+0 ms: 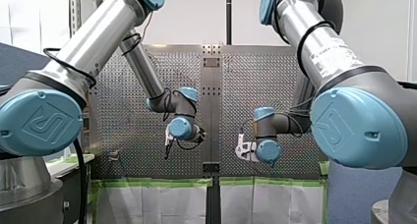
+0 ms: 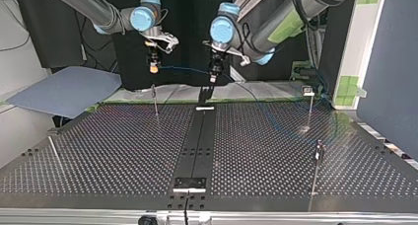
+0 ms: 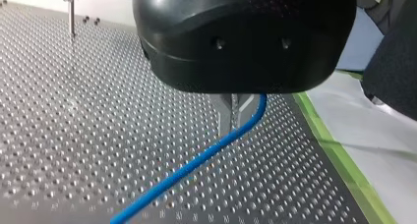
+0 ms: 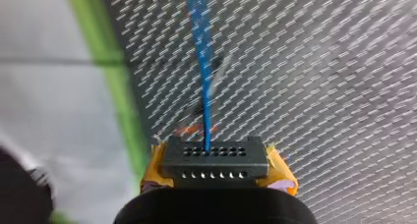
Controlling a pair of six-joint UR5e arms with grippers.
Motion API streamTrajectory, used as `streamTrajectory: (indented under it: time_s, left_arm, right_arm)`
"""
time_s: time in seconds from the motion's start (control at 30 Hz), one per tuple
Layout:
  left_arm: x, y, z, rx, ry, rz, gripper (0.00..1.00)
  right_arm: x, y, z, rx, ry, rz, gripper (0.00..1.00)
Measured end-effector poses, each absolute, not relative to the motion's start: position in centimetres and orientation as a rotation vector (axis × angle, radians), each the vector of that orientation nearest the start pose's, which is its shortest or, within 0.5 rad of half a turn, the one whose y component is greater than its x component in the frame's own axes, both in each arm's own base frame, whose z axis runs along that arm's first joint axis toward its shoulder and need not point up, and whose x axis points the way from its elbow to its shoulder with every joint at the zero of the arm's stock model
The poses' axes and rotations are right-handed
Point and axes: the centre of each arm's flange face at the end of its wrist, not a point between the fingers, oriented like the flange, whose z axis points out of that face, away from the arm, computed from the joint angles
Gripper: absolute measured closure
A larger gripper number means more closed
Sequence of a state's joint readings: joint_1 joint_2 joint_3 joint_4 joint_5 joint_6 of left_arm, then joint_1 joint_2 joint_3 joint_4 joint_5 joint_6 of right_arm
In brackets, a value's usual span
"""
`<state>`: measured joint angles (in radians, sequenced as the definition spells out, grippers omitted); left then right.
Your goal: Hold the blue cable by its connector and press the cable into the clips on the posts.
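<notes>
In the right wrist view my right gripper (image 4: 215, 171) is shut, its yellow pads (image 4: 280, 170) clamping the dark grey connector (image 4: 215, 157). The blue cable (image 4: 202, 62) leaves the connector and runs ahead over the table. My left gripper (image 3: 235, 117) is shut on the blue cable (image 3: 196, 162) a short way along, its metal fingers (image 3: 227, 111) pinching it. In the top view both grippers hang above the table's far edge, my right gripper (image 2: 154, 66) to the left of my left gripper (image 2: 214, 77), with the cable (image 2: 185, 69) stretched between them. Thin posts (image 2: 155, 100) (image 2: 309, 106) stand on the table.
The perforated table (image 2: 123, 151) has a black centre strip (image 2: 197, 141). Two more posts (image 2: 317, 168) (image 2: 55, 153) stand nearer the top view's camera. Green tape (image 3: 344, 160) and white sheeting edge the table beside the grippers. A blue-grey panel (image 2: 64, 89) lies at the top view's left.
</notes>
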<state>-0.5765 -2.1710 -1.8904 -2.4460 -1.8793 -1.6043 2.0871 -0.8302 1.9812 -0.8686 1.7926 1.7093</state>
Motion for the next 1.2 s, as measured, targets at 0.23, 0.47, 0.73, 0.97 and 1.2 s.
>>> streamTrajectory:
  time_s: [0.23,0.47,0.73,0.97,1.2]
  left_arm:
    - [40.3,-40.5,6.4,0.290,1.760,-0.185,1.00]
    - [39.9,-42.5,4.3,0.313,1.766,-0.200,1.00]
    - [39.3,-44.7,1.4,0.343,1.785,-0.205,1.00]
    - [38.8,-46.4,-0.2,0.344,1.784,-0.213,1.00]
    - [38.9,-48.5,0.6,0.323,1.753,-0.253,1.00]
  right_arm:
    - [32.5,-38.4,-2.5,1.623,-1.352,1.229,1.00]
    - [30.5,-40.1,-2.6,1.600,-1.367,1.226,1.00]
    - [27.9,-42.6,-2.4,1.526,-1.406,1.227,1.00]
    - [25.7,-44.7,-2.2,1.477,-1.420,1.234,1.00]
    - [24.8,-46.4,-1.8,1.466,-1.411,1.250,1.00]
